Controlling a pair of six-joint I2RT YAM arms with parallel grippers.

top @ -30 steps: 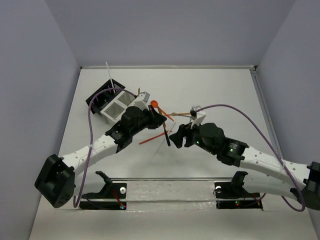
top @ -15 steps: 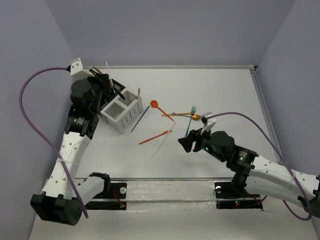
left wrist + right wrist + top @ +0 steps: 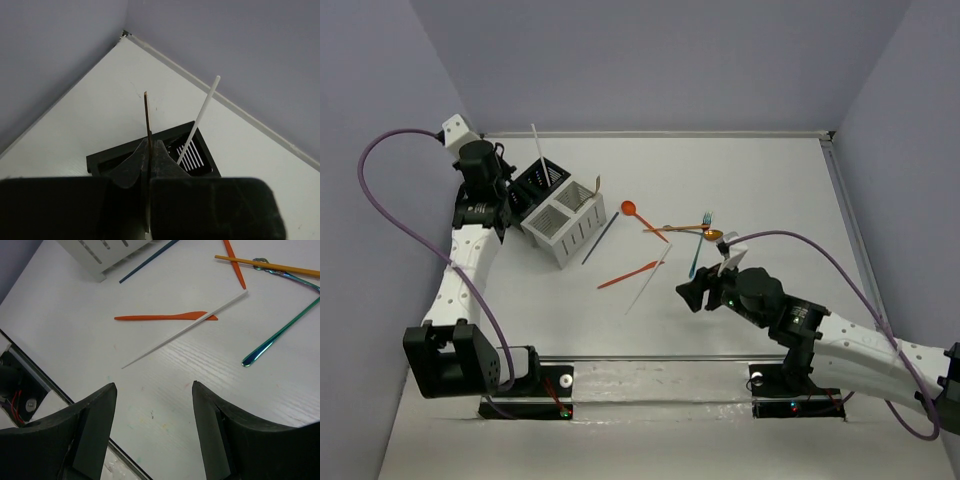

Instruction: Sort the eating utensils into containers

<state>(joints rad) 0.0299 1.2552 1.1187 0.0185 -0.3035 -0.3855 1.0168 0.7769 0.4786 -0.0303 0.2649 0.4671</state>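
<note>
Gripping a thin brown stick [image 3: 147, 114], the left claw [image 3: 149, 150] is clamped shut; the black caddy [image 3: 102, 159] and its upright white stick [image 3: 200, 115] are seen just below and ahead. The right claw [image 3: 152, 387] is held open above the surface [image 3: 280, 400], with an orange knife [image 3: 165, 317] and a loose white stick [image 3: 150, 351] lying ahead.

My left fingers [image 3: 131, 167] hide the lower part of the brown stick [image 3: 147, 117]; the right wrist picture's edge cuts the white caddy [image 3: 100, 255].

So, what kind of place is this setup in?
Probably a robot lab test cell: white table boxed in by bare walls, left arm and right arm bolted on, loose utensils near two caddies.
</note>
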